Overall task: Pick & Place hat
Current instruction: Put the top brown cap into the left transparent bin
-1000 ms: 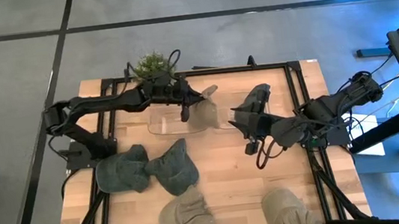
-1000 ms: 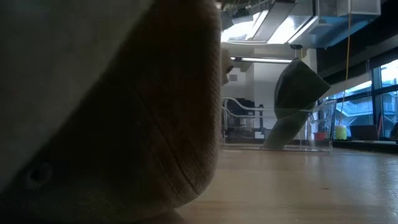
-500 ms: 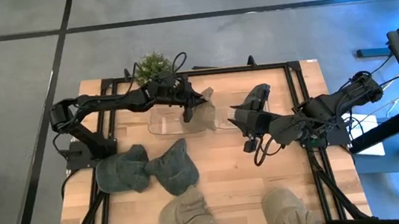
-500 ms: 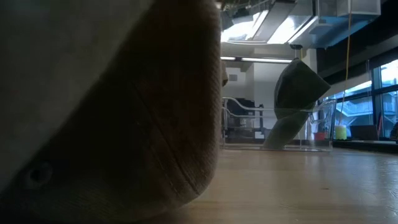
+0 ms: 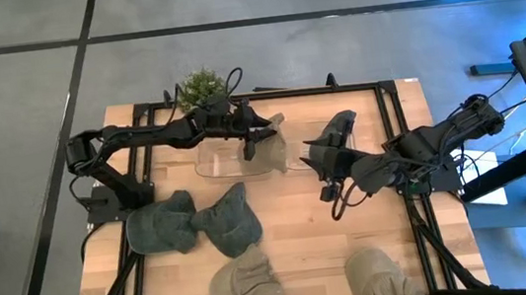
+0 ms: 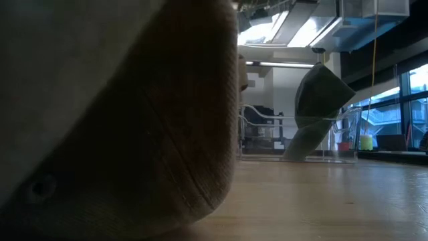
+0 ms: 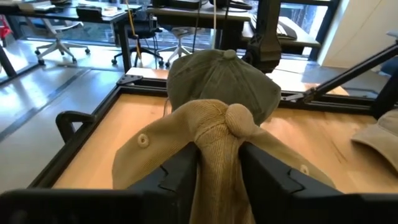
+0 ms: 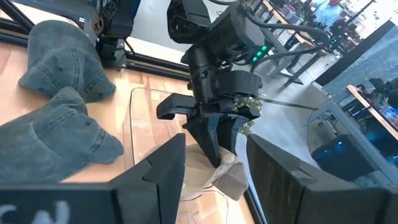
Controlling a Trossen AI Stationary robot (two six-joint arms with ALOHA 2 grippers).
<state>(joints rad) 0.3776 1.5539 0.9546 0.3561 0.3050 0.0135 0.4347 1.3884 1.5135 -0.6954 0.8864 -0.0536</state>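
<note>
Tan hat (image 5: 268, 147) hangs bunched between the left gripper's (image 7: 219, 163) jaws over the clear tray (image 5: 215, 163) at the back of the worktop (image 5: 303, 232) — the jaws stand partly apart, the cloth no longer pinched between them. Beside it the right gripper (image 5: 328, 155) hovers by a dark green hat (image 5: 340, 129), jaws apart, holding nothing — other hats lie nearer the front
</note>
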